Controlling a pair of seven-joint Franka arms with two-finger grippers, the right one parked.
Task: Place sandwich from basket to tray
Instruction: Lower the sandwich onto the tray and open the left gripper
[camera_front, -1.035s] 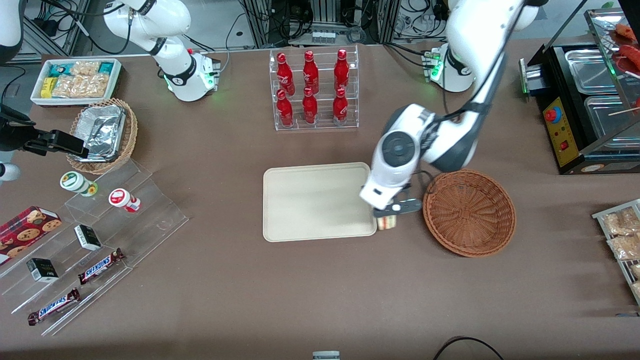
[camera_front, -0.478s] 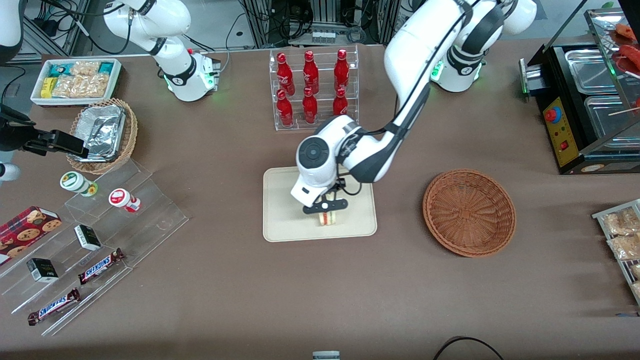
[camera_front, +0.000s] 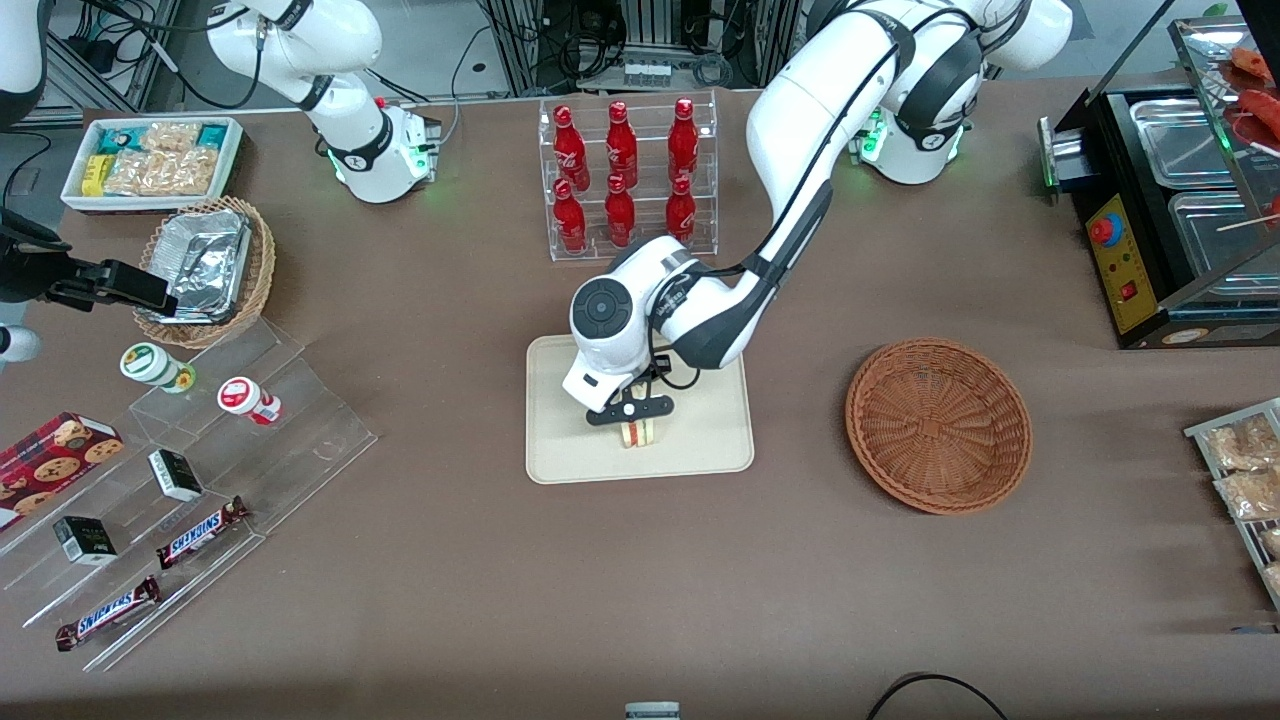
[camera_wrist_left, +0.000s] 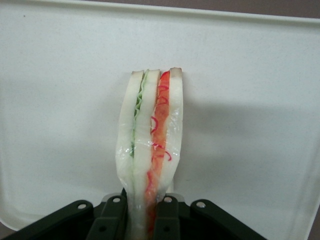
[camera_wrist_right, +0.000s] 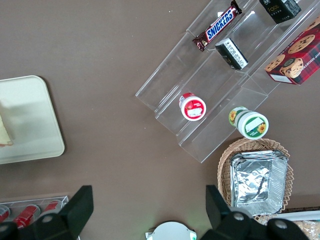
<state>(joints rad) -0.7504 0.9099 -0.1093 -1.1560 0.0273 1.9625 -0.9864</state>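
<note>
My gripper hangs over the cream tray, shut on the sandwich. In the left wrist view the black fingers pinch the wedge's base, and the sandwich shows its white bread with green and red filling edge-on against the tray. Whether the wedge touches the tray floor I cannot tell. The reddish-brown wicker basket stands bare beside the tray, toward the working arm's end of the table.
A clear rack of red bottles stands farther from the front camera than the tray. Toward the parked arm's end are a foil-tray basket, a white snack box and a stepped acrylic shelf with bars and cups.
The gripper carried the sandwich from beside the basket, across the tray's rim, to over the middle of the tray. In the last half second it shifted slightly further toward the parked arm's end.
</note>
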